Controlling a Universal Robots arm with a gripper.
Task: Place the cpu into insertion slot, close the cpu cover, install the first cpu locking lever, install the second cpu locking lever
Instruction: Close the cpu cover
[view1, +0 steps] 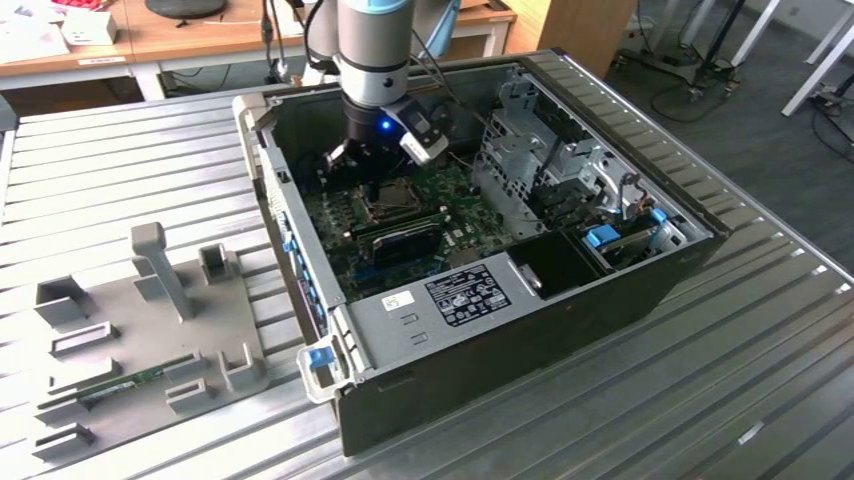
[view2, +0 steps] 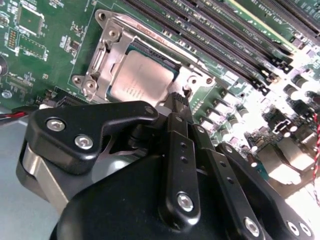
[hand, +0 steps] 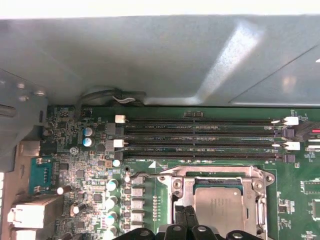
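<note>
One cpu (view2: 141, 82), square, dull silver-grey

One cpu (hand: 218, 207) (one cover (hand: 220, 173)), more than four memory slots (hand: 200, 120)

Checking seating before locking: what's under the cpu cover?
The cpu shows through the window of the cpu cover. The gripper hides one edge; the insertion slot is covered.

No legible text, case label (view1: 467, 293) print unreadable
</note>
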